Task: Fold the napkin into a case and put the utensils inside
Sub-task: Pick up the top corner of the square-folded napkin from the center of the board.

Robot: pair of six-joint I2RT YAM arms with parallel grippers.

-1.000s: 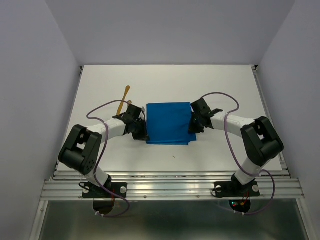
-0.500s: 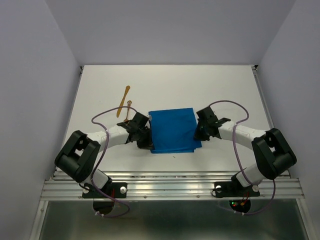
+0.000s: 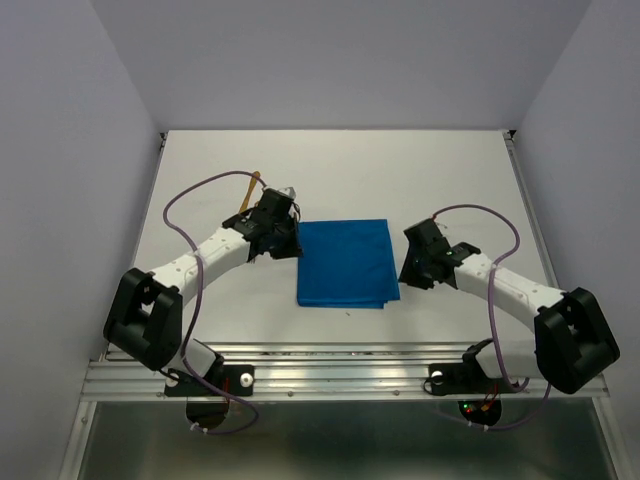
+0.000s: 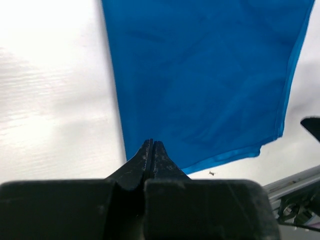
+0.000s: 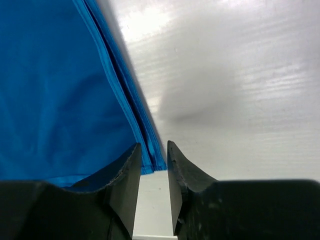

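Note:
The napkin (image 3: 345,262) lies flat on the white table as a folded bright blue rectangle; no narrower case shape shows. My left gripper (image 3: 288,248) is shut and empty at the napkin's far left corner; in the left wrist view its closed tips (image 4: 151,143) hover over the napkin (image 4: 200,75) at its left edge. Just off the napkin's right edge, my right gripper (image 3: 406,278) stands open. Its fingers (image 5: 153,147) frame the layered near corner of the napkin (image 5: 60,90) without touching it. Of the utensils, only one golden-orange tip (image 3: 255,179) peeks out behind the left arm.
The metal rail (image 3: 340,375) carrying both arm bases runs along the table's near edge. Purple cables (image 3: 195,195) loop above each arm. Grey walls enclose the table on the left, right and far sides.
The napkin was drawn a little toward the near edge and now lies released. The right gripper opened and backed off to the right. The left arm swung toward the far left, covering most of the utensil.

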